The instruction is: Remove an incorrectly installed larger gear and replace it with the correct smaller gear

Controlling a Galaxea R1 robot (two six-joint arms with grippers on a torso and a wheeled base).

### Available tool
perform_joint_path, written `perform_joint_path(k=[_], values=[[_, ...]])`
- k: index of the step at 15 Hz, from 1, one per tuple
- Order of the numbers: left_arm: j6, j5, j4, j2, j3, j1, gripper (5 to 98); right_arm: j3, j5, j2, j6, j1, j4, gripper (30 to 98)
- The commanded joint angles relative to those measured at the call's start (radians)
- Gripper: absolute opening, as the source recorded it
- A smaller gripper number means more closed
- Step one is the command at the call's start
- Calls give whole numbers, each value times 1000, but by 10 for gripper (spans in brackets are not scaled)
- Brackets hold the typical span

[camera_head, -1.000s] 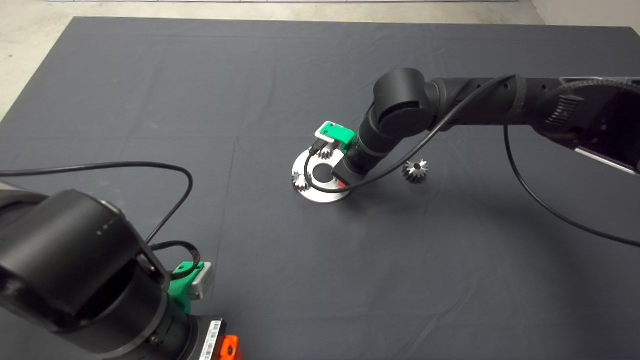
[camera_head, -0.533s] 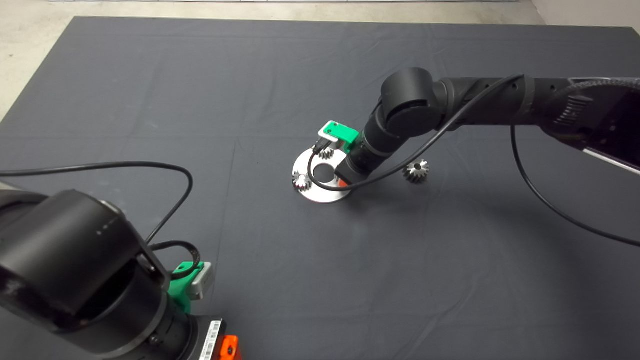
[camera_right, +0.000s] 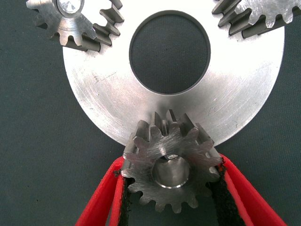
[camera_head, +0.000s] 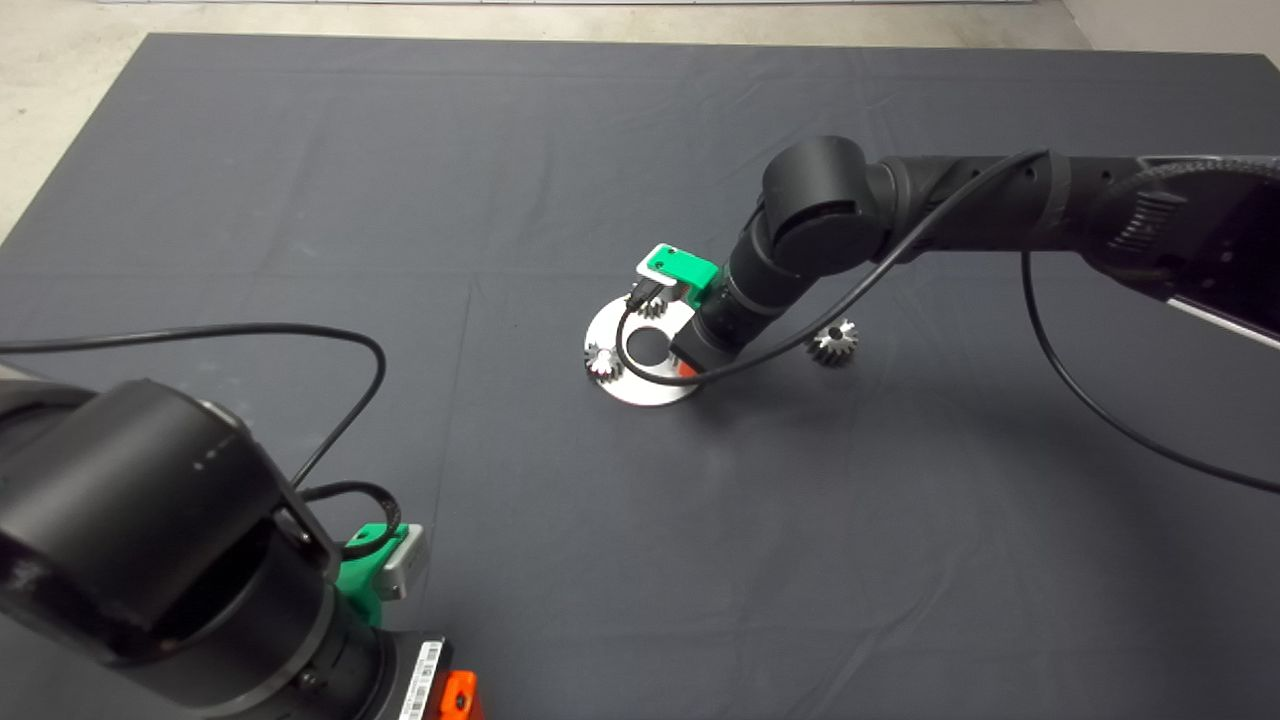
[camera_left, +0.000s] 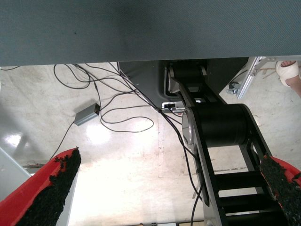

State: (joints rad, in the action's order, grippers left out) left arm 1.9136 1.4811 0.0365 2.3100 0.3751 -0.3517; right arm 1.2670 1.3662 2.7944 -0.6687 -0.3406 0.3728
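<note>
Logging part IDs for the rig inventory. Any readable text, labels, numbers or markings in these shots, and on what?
No readable text.
White barcode label on the left arm near the left claw: print too small to read.
Smaller gear in the right claw, round plate, larger gear: no markings visible.

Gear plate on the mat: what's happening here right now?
The right gripper is down at the round silver plate with a centre hole, its red fingers on either side of a small bright silver gear at the plate's edge. Two matching gears sit on the plate. The darker, coarse-toothed larger gear lies on the mat beside it. The left gripper waits at the near edge.
</note>
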Motion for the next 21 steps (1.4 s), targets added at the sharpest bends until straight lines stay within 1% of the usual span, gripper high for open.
perform_joint_path(k=[1,6,9,14,17,21], values=[[-2,4,-17,0,-19,-7,982,-8,24,-6,1,9,-87,385],[-4,4,-17,1,-19,-6,982,-6,31,-6,3,3,-83,385],[-4,4,-17,1,-19,-7,982,-4,31,-1,3,3,-77,386],[-4,4,-17,1,-19,-7,982,4,31,40,1,3,9,383],[-4,4,-17,1,-19,-7,982,7,33,43,3,3,16,384],[-4,4,-17,1,-19,-7,982,43,33,37,5,-5,38,384]])
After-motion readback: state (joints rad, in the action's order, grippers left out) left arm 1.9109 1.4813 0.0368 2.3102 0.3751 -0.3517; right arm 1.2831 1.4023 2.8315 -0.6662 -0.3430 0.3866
